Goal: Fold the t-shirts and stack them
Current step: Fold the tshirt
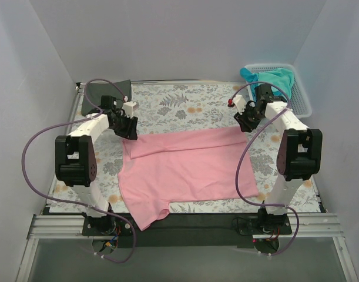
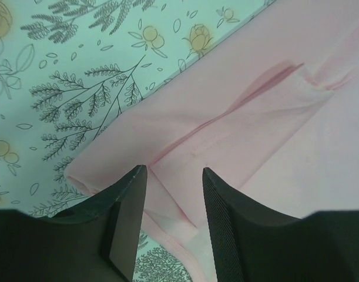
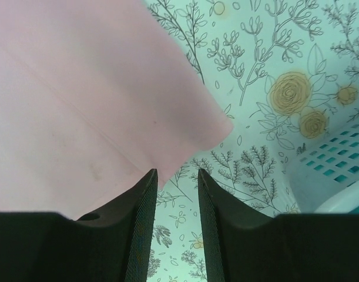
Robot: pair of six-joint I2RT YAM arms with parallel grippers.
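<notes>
A tablecloth (image 1: 185, 106) printed with grey leaves and pale orange flowers on a light ground is spread across the table. A white plastic mesh basket (image 1: 304, 101) is placed at the far right corner. Part of its latticed wall is seen at the right edge of the right wrist view, resting on the printed cloth. A black strip (image 1: 197, 220) and a metal rail (image 1: 56, 226) are fixed along the near edge. The scene is enclosed by plain pale walls (image 1: 167, 35) on the left, far and right sides.

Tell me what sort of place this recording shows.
Probably a lab test booth, not a home: plain white walls box in the table, and the left arm and right arm are bolted to a metal rail.
</notes>
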